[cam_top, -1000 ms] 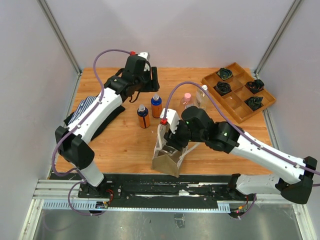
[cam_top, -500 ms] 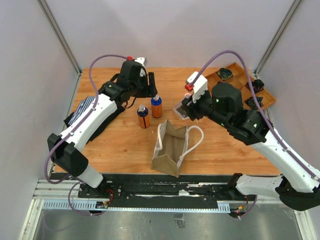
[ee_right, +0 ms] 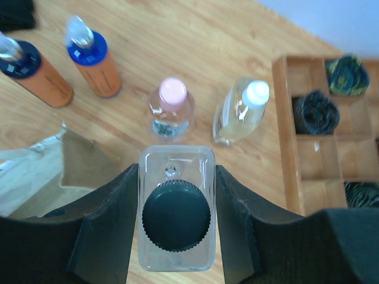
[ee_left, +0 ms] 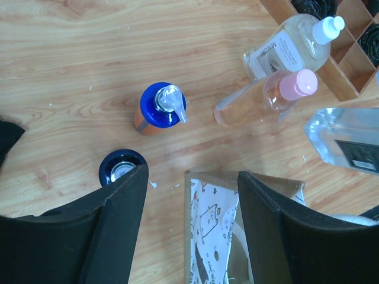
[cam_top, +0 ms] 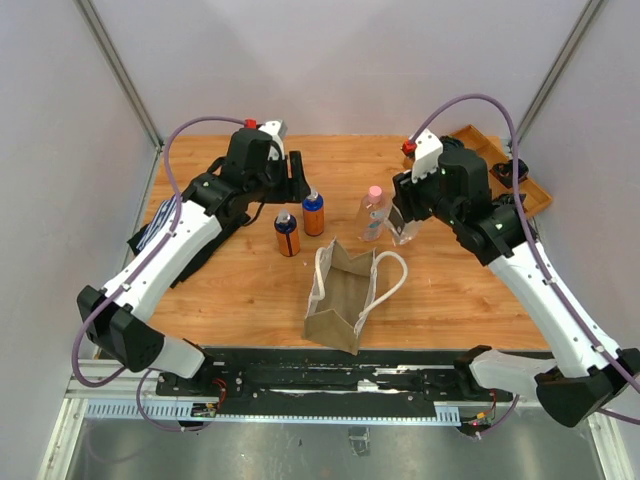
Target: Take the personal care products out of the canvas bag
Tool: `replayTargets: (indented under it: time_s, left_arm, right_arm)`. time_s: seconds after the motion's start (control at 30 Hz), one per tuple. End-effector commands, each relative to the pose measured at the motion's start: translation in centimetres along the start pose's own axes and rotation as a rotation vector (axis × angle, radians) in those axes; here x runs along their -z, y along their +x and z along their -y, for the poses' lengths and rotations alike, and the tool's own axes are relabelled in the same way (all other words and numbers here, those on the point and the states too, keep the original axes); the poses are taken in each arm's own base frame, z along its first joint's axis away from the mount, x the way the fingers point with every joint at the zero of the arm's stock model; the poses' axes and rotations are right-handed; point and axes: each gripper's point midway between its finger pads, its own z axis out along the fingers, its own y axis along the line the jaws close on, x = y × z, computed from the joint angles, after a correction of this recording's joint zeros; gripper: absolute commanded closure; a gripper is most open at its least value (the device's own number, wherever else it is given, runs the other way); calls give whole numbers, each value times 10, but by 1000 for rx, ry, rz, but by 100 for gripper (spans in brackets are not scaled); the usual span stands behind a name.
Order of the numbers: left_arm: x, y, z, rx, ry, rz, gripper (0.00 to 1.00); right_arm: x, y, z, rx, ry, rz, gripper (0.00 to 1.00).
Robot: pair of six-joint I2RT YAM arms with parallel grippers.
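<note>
Wooden table [cam_top: 450, 290], grey enclosure walls. The canvas bag [cam_top: 340, 300] stands open near the front edge, with its handles flopped outward.

Change noted: compared with one second back, the right gripper [ee_right: 176, 220] is no longer down at the bag's mouth. It now hangs beyond the bag, off its far right corner. Its fingers are closed on the flat sides of a clear bottle with a dark cap [ee_left: 346, 142], held tilted. That bottle is out of the bag and in the air, not yet set down. It hangs just beside the pink-capped bottle [cam_top: 373, 212] and the white-capped bottle [ee_right: 243, 112].

The left gripper [ee_left: 192, 177] has barely moved. It hovers beyond the bag's far left corner, jaws wide apart, holding nothing. Beneath it stand two orange bottles with blue caps [cam_top: 287, 232] [cam_top: 313, 213].

Reading: one more product has left the bag. Four now stand on the table beyond the bag, and a fifth is in hand. We judge the step in progress to be placing it on bare wood by the clear pair without knocking them over. The bag's inside shows only in part, so we cannot tell whether anything remains in it.
</note>
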Motion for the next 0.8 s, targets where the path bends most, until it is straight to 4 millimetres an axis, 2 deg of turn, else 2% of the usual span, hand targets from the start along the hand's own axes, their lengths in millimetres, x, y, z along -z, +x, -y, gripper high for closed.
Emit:
replayTargets:
  time_s: [0.0, 0.07, 0.13, 0.47, 0.77]
  left_arm:
    - [14, 0, 3, 13, 33, 15, 33]
    - [16, 2, 3, 17, 38, 19, 33]
    - [20, 2, 4, 22, 45, 27, 33]
    - [24, 11, 4, 34, 64, 25, 32]
    - [26, 14, 6, 33, 82, 24, 32]
  right_arm:
    - [-18, -3, 17, -102, 31, 86, 99]
    - [-34, 17, 19, -135, 28, 60, 99]
    - [-44, 27, 24, -148, 41, 55, 99]
    - [-77, 58, 42, -180, 116, -32, 96]
    - [-89, 76, 50, -207, 123, -65, 79]
